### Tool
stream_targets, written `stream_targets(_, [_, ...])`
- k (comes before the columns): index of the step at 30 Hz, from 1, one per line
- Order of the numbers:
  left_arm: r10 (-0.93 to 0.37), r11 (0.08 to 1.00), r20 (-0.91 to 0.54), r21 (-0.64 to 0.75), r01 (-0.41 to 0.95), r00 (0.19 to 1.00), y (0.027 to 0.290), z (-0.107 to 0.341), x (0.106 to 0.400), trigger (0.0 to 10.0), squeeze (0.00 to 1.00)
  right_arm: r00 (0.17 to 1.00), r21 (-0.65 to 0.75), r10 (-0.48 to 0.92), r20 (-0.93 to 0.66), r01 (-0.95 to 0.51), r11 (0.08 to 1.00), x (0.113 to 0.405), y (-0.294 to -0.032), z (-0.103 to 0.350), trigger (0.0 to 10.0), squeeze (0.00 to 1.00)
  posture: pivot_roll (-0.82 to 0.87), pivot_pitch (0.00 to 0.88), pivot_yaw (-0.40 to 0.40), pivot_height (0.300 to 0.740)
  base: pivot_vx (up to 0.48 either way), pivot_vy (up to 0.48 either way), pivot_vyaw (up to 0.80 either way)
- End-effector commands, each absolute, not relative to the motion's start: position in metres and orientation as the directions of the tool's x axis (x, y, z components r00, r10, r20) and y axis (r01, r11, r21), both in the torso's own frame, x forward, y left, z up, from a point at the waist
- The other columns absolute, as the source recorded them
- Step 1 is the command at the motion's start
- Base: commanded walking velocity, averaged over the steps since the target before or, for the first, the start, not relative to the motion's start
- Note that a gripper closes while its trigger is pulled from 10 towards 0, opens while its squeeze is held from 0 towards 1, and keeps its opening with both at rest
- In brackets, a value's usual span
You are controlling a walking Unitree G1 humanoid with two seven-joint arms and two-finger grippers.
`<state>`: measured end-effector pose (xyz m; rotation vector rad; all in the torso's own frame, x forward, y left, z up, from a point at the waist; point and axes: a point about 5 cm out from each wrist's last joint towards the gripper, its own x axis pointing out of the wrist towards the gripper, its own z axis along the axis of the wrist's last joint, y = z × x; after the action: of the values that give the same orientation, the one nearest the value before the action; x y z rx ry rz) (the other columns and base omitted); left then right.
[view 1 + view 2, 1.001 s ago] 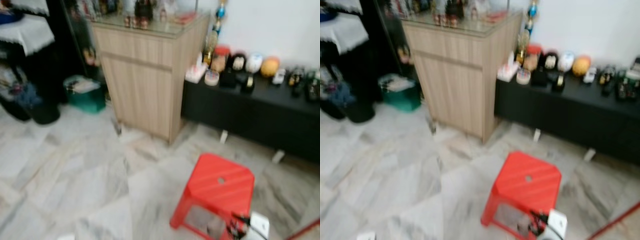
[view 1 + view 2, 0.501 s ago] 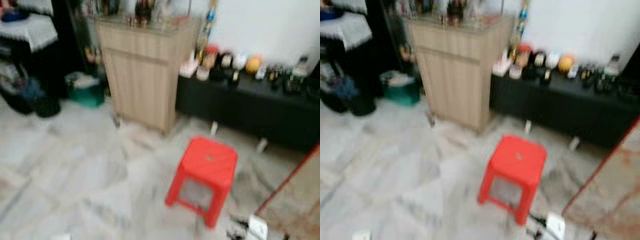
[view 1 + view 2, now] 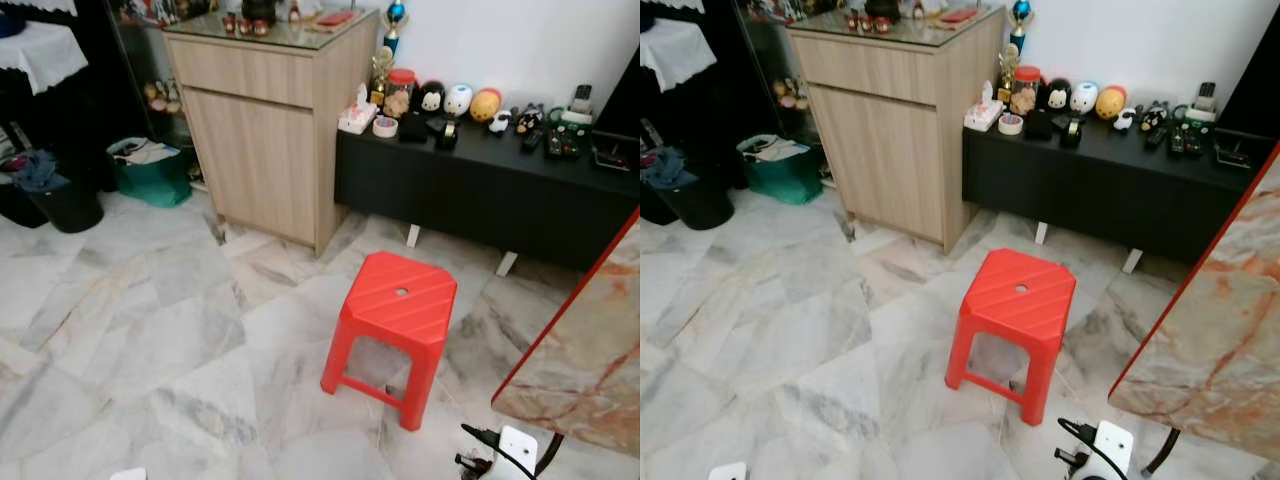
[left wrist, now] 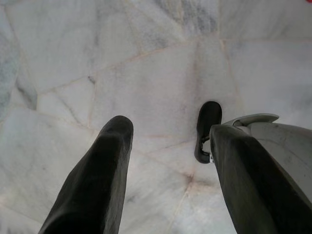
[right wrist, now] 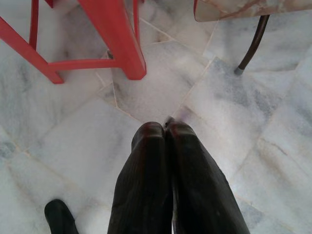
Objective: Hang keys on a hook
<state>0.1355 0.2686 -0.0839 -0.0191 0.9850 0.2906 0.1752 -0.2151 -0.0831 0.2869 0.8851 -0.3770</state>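
Stool nearer centre since camera turned; left gripper apart, right gripper together.

Pretty clearly a lived-in home: a marble-tiled floor is seen, with a red plastic stool, a wooden cabinet, and a low black desk crowded with figurines and a tissue box.

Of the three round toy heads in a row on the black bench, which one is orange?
The orange head is the right-hand one of the row on the black bench. The middle head is white, the left head black and white.
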Motion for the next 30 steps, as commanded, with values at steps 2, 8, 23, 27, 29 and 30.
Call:
stream_targets(2, [0.227, 0.965, -0.833, 0.121, -0.234, 0.504, 0.2686, -0.0851, 0.1327, 10.0, 0.0, 0.575, 0.095, -0.206, -0.792, 0.45, 0.888, 0.1742, -0.2177, -0.0829, 10.0, 0.0, 0.04, 0.0, -0.038, 0.74, 0.0, -0.48, 0.0])
stream_targets(8, [0.223, 0.968, -0.834, 0.126, -0.218, 0.504, 0.2685, -0.085, 0.1331, 10.0, 0.0, 0.571, 0.094, -0.204, -0.795, 0.448, 0.889, 0.174, -0.2165, -0.0834, 10.0, 0.0, 0.05, 0.0, -0.039, 0.74, 0.0, -0.48, -0.65])
stream_targets(23, [0.213, 0.974, -0.836, 0.141, -0.177, 0.506, 0.2688, -0.0846, 0.1336, 10.0, 0.0, 0.575, 0.098, -0.193, -0.795, 0.435, 0.895, 0.1757, -0.2116, -0.0835, 10.0, 0.0, 0.04, 0.0, -0.027, 0.74, 0.0, -0.48, -0.05])
stream_targets(27, [0.213, 0.974, -0.836, 0.145, -0.172, 0.505, 0.2689, -0.0846, 0.1336, 10.0, 0.0, 0.576, 0.1, -0.191, -0.795, 0.434, 0.895, 0.1757, -0.2107, -0.0837, 10.0, 0.0, 0.04, 0.0, -0.022, 0.74, 0.0, -0.48, 0.0])
stream_targets(29, [0.213, 0.975, -0.837, 0.147, -0.167, 0.505, 0.269, -0.0845, 0.1337, 10.0, 0.0, 0.576, 0.1, -0.19, -0.795, 0.434, 0.896, 0.1758, -0.2102, -0.0837, 10.0, 0.0, 0.04, 0.0, -0.021, 0.74, 0.0, -0.48, 0.0])
stream_targets(30, [0.212, 0.975, -0.837, 0.148, -0.165, 0.505, 0.269, -0.0845, 0.1337, 10.0, 0.0, 0.576, 0.101, -0.189, -0.795, 0.433, 0.896, 0.1759, -0.2099, -0.0838, 10.0, 0.0, 0.04, 0.0, -0.021, 0.74, 0.0, -0.48, 0.0])
